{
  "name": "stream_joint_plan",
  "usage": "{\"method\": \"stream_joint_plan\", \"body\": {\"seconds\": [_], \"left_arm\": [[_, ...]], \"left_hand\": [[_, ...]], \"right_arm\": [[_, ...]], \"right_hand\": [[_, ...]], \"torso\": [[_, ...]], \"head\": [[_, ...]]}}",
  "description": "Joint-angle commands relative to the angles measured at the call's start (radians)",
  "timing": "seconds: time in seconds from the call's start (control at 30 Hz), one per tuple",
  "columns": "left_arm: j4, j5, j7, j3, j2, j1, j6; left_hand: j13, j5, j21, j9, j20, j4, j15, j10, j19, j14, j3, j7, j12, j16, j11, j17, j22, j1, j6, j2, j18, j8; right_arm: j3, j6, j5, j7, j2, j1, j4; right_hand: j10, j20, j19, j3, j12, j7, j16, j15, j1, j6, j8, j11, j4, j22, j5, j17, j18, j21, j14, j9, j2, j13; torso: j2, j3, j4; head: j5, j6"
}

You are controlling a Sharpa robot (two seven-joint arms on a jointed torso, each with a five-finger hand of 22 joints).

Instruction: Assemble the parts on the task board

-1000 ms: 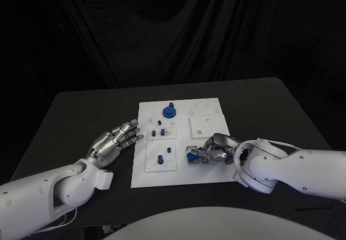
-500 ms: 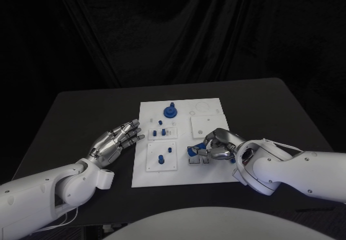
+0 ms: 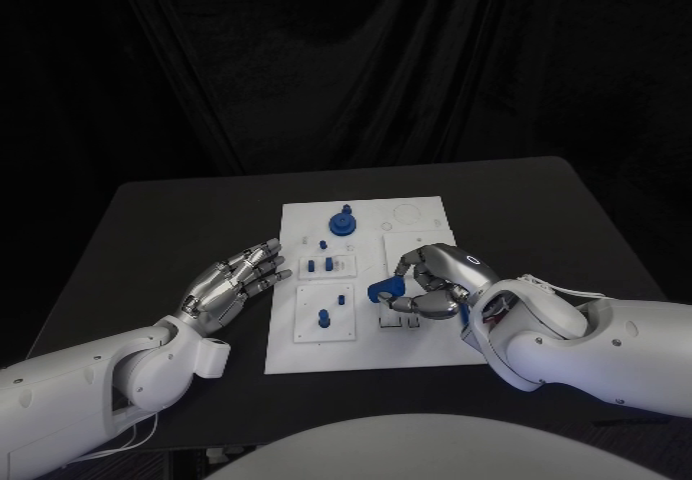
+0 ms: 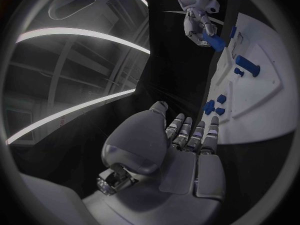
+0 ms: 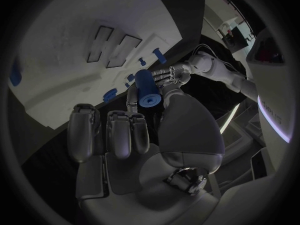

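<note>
Blue plastic sits pinched in my right hand [image 3: 433, 290]: a short cylindrical part [image 3: 385, 290], caught between thumb and fingertips and lifted clear of the white task board [image 3: 433, 355], over its right-hand half near the middle. From my right wrist the part [image 5: 148, 88] shows its round end face toward me, with the board's pale surface beyond it. My left hand [image 3: 231, 282] holds nothing; its fingers lie straight and spread, hovering above the black table [image 3: 159, 215] just beside the board's left edge. On the board other blue parts are already standing: a larger knob-like piece [image 3: 342, 221] near the far edge, a pair of small pegs [image 3: 326, 265] in one raised tile, and another peg [image 3: 323, 319] in the tile nearer me. I judge I am in the carry step, piece picked and not yet seated. Next I need to find the matching socket, turn the cylinder so its axis lines up with the hole, and lower it straight; which socket it belongs to I cannot tell from here.
</note>
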Motion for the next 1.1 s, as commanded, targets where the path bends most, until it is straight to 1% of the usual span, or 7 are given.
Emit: {"method": "stream_joint_plan", "body": {"seconds": [0.03,0.07,0.1,0.13,0.17,0.47,1.1], "left_arm": [[0.001,0.000,0.031,0.001,0.001,-0.002,0.019],[0.001,0.000,0.031,0.001,0.001,-0.002,0.020],[0.001,0.000,0.030,0.001,0.001,-0.002,0.020],[0.001,0.000,0.030,0.001,0.001,-0.003,0.020],[0.000,0.000,0.030,0.001,0.001,-0.003,0.020],[-0.001,0.000,0.027,0.001,0.001,-0.005,0.022],[-0.005,0.000,0.018,0.001,0.002,-0.008,0.024]], "left_hand": [[0.001,0.005,-0.004,0.001,0.003,0.001,0.000,-0.003,0.004,-0.003,0.005,0.034,0.003,0.007,0.005,0.002,0.000,0.006,0.008,-0.004,0.007,0.004],[0.001,0.006,-0.004,0.001,0.003,0.001,0.000,-0.003,0.004,-0.003,0.006,0.035,0.004,0.008,0.005,0.002,-0.001,0.007,0.009,-0.004,0.007,0.005],[0.001,0.006,-0.004,0.001,0.003,0.001,0.000,-0.003,0.004,-0.003,0.006,0.035,0.004,0.008,0.005,0.002,-0.001,0.007,0.009,-0.004,0.007,0.005],[0.001,0.006,-0.004,0.001,0.003,0.001,0.000,-0.003,0.004,-0.003,0.006,0.035,0.004,0.008,0.005,0.002,-0.001,0.007,0.009,-0.004,0.007,0.005],[0.001,0.006,-0.004,0.001,0.003,0.001,0.000,-0.003,0.004,-0.003,0.006,0.035,0.004,0.008,0.005,0.002,-0.001,0.007,0.009,-0.004,0.007,0.005],[0.001,0.006,-0.003,0.001,0.003,0.000,0.001,-0.003,0.004,-0.003,0.007,0.035,0.004,0.008,0.005,0.002,0.000,0.007,0.009,-0.004,0.007,0.005],[0.001,0.007,-0.003,0.001,0.003,0.000,0.002,-0.004,0.004,-0.003,0.009,0.035,0.002,0.008,0.006,0.002,0.000,0.007,0.008,-0.003,0.007,0.004]], "right_arm": [[0.000,0.084,-0.290,-0.080,0.000,-0.009,0.004],[0.000,0.101,-0.331,-0.095,0.000,-0.012,0.004],[0.000,0.117,-0.368,-0.108,0.000,-0.015,0.003],[0.000,0.128,-0.395,-0.118,0.000,-0.018,0.003],[0.000,0.139,-0.423,-0.128,0.000,-0.020,0.002],[0.000,0.203,-0.548,-0.185,-0.003,-0.032,-0.001],[0.000,0.215,-0.664,-0.268,-0.006,-0.038,0.007]], "right_hand": [[0.108,-0.006,0.041,0.033,0.005,-0.002,-0.003,-0.003,0.077,0.005,-0.015,-0.004,-0.037,0.210,-0.024,0.105,0.001,0.005,0.078,-0.012,0.055,0.263],[0.108,-0.006,0.041,0.035,0.005,-0.002,-0.003,-0.003,0.083,0.009,-0.020,-0.004,-0.037,0.210,-0.038,0.106,0.001,0.005,0.078,-0.016,0.054,0.263],[0.108,-0.007,0.041,0.059,0.005,-0.003,-0.003,-0.003,0.105,0.017,-0.036,-0.004,-0.026,0.210,-0.127,0.106,0.001,0.006,0.078,-0.029,0.049,0.263],[0.108,-0.010,0.041,0.122,0.005,-0.004,-0.003,-0.006,0.127,0.025,-0.050,-0.007,-0.001,0.211,-0.248,0.106,0.001,0.007,0.078,-0.040,0.037,0.263],[0.108,-0.007,0.041,0.223,0.005,-0.001,-0.003,-0.002,0.142,0.041,-0.062,-0.006,0.042,0.210,-0.301,0.106,0.001,0.006,0.078,-0.050,-0.008,0.263],[0.108,-0.005,0.040,0.247,0.005,-0.002,-0.004,-0.003,0.148,0.041,-0.068,-0.004,0.046,0.209,-0.304,0.104,0.002,0.002,0.078,-0.052,-0.026,0.263],[0.108,-0.006,0.038,0.280,0.005,-0.001,-0.003,-0.005,0.160,0.048,-0.088,-0.006,0.044,0.208,-0.314,0.106,0.002,-0.001,0.078,-0.063,-0.044,0.263]], "torso": [[0.000,-0.0004,0.0006],[0.000,-0.0002,0.0004],[0.000,-0.0002,0.0004],[0.000,-0.0002,0.0003],[0.000,-0.0002,0.0003],[0.000,-0.0001,0.0003],[0.000,-0.0001,0.0003]], "head": [[0.001,0.000],[0.002,0.000],[0.002,0.000],[0.002,0.000],[0.003,0.000],[0.003,0.000],[0.005,0.000]]}}
